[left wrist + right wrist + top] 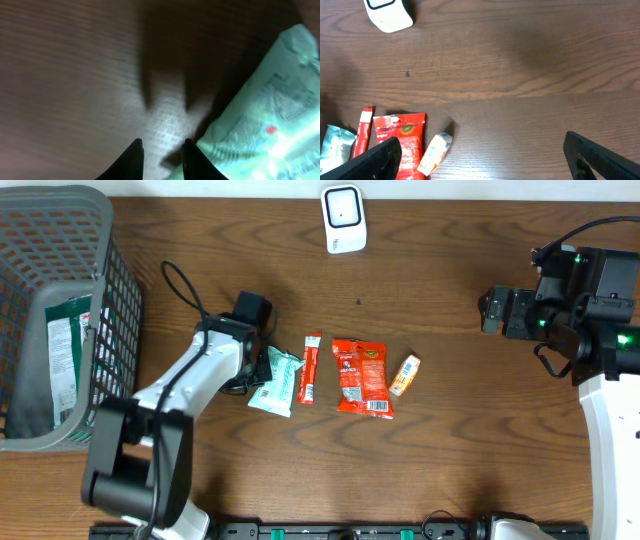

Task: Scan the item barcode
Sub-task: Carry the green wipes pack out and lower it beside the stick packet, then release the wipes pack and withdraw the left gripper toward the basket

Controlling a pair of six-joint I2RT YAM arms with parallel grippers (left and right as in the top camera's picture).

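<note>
Pale-green film packet (277, 383) lies flat on the wooden table (470, 470), left of centre in the overhead frame. I judge it light, soft and crinkly, probably slippery. I would pinch it at a sealed end edge, not across the flat face. My left gripper (162, 150) stands just beside the packet's left edge, fingers slightly parted with bare table between them, holding nothing. My right gripper (482, 152) is spread wide at the far right. The white scanner (343, 218) sits at top centre.
</note>
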